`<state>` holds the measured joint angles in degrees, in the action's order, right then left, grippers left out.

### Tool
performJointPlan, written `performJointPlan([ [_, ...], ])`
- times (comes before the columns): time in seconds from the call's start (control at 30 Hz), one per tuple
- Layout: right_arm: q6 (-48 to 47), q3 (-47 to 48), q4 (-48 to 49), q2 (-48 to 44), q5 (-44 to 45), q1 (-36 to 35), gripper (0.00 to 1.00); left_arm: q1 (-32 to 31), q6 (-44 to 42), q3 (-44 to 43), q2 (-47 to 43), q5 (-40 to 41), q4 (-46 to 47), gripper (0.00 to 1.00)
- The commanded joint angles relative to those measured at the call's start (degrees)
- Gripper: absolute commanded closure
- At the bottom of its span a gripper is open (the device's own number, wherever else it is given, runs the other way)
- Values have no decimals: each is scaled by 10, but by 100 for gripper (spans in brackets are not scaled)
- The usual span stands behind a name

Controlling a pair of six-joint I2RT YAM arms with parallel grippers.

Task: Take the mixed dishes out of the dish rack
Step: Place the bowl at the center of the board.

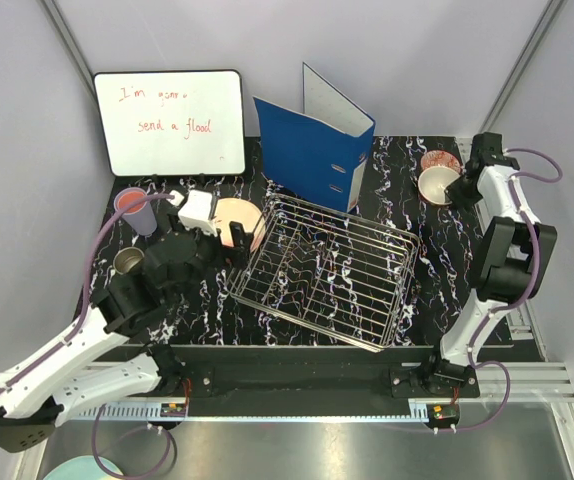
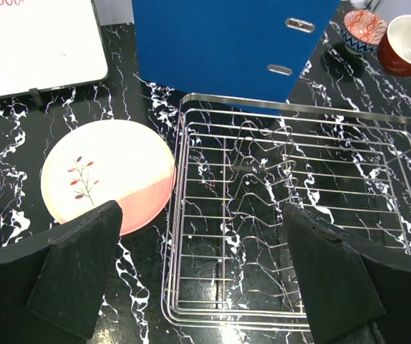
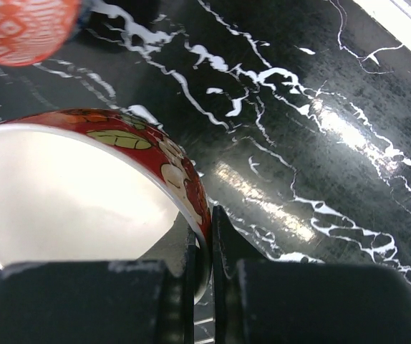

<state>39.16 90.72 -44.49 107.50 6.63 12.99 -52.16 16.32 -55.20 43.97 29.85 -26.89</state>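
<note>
Red-patterned bowl [image 3: 84,201] is clamped at its rim by the right gripper [image 3: 207,240], one finger inside and one outside, at the table's [image 3: 320,107] far right, near a smaller patterned bowl [image 3: 19,25]. Best to seat its base flat, then release and lift straight off. Being round, it has no long axis; its mouth faces up, slightly tilted. The left gripper [image 2: 205,269] hangs open over the dish rack [image 2: 298,109].

We are observing a cream-and-pink plate [image 2: 109,172] bearing a red-leafed sprig, a red leaf-patterned bowl [image 3: 69,193], a silver rack [image 2: 291,107], and a black, white-veined tabletop [image 3: 320,107].
</note>
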Motion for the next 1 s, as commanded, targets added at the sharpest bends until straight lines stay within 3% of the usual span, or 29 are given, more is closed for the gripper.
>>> performJointPlan([
  [0.0, 8, 29, 27, 28, -3, 10, 100, 2, 4, 6, 11, 2, 33, 1],
  [0.8, 0, 56, 36, 147, -65, 70, 100, 2, 40, -2, 59, -3, 13, 1],
  [0.97, 0, 42, 45, 126, -80, 68, 92, 2, 43, -7, 68, -9, 13, 1],
])
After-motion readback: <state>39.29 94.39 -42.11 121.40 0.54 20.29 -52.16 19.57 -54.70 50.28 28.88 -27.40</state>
